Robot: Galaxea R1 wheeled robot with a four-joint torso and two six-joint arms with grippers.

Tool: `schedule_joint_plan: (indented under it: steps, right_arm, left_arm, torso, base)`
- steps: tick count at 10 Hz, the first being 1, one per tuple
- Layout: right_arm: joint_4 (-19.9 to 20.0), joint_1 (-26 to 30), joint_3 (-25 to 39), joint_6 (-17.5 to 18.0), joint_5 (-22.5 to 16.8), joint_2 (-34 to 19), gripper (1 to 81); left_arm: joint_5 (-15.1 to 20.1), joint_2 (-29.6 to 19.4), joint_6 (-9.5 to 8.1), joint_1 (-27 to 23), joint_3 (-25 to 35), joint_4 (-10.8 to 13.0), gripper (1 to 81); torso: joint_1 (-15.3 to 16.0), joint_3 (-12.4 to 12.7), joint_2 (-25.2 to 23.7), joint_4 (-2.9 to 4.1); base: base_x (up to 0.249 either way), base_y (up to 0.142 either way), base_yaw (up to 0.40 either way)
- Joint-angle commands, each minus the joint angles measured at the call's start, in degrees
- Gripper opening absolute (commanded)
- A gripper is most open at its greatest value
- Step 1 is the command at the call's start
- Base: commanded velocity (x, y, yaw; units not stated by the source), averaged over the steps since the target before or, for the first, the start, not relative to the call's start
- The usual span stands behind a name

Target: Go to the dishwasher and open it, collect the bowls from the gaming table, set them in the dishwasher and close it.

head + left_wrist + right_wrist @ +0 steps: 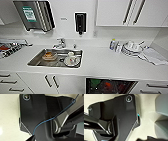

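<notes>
head view looks down on the white table [105, 62]; the dishwasher [110, 86] gapes open below, green and orange shapes inside. closing looks next. gripper states: cannot tell.

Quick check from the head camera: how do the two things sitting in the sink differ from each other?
The brown bowl-like thing lies toward the tap side of the sink; the white plate lies toward the dishwasher side. The brown one looks deeper and holds something orange; the plate is flat and wide, with a small white cup-like piece on it. What they share: both are round and rest on the sink's floor.
</notes>
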Motion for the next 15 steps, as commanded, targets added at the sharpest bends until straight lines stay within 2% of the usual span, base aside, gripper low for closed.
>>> schedule_joint_plan:
  steps: [1,2,3,6,8,9,13,15]
  right_arm:
    - [-1.21,1.65,-0.18,-0.18,-3.23,-1.11,81.1]
    - [-1.73,2.00,-0.26,-0.18,-3.23,-0.58,81.1]
    - [-1.73,2.35,-0.26,-0.10,-3.14,0.13,81.1]
    - [-1.03,7.09,-0.88,0.61,-2.35,3.21,81.1]
    - [2.75,12.35,0.35,4.91,-1.38,4.70,81.1]
    - [3.72,14.91,0.70,6.41,-1.47,5.23,81.1]
    - [4.51,22.91,0.88,15.18,-1.38,5.40,81.1]
    - [4.60,27.22,3.67,17.21,-1.47,4.18,81.1]
  left_arm:
    - [2.30,-0.80,-0.11,-0.17,-0.03,-0.24,81.1]
    - [2.30,-0.89,-0.11,-0.17,-0.03,-0.24,81.1]
    - [2.39,-0.89,-0.11,-0.17,-0.03,-0.24,81.1]
    - [2.65,-0.71,-0.11,-0.17,-0.21,-0.24,81.1]
    - [3.09,-0.89,-0.11,-0.17,-0.12,0.64,81.1]
    - [3.09,-0.80,-0.11,-0.17,-0.12,0.29,81.1]
    - [3.44,0.08,-0.02,-0.17,-0.39,0.03,81.1]
    - [4.05,0.25,-0.02,-0.08,-0.39,-0.06,81.1]
  torso:
    - [3.62,0.11,-5.62,0.00]
    - [4.48,-0.96,-7.06,0.00]
    - [1.75,-1.29,-2.75,0.00]
    - [3.84,-1.90,-6.40,0.00]
    - [4.06,-1.93,-6.77,0.00]
    - [4.09,-1.93,-6.77,0.00]
    - [4.13,-1.97,-6.80,0.00]
    - [4.15,-1.99,-6.80,0.00]
  base:
    - [0.000,0.000,0.000]
    - [0.000,0.000,0.000]
    - [0.000,0.000,0.000]
    - [0.000,0.000,0.000]
    - [0.000,0.000,0.000]
    - [0.000,0.000,0.000]
    - [0.000,0.000,0.000]
    - [0.000,0.000,0.000]
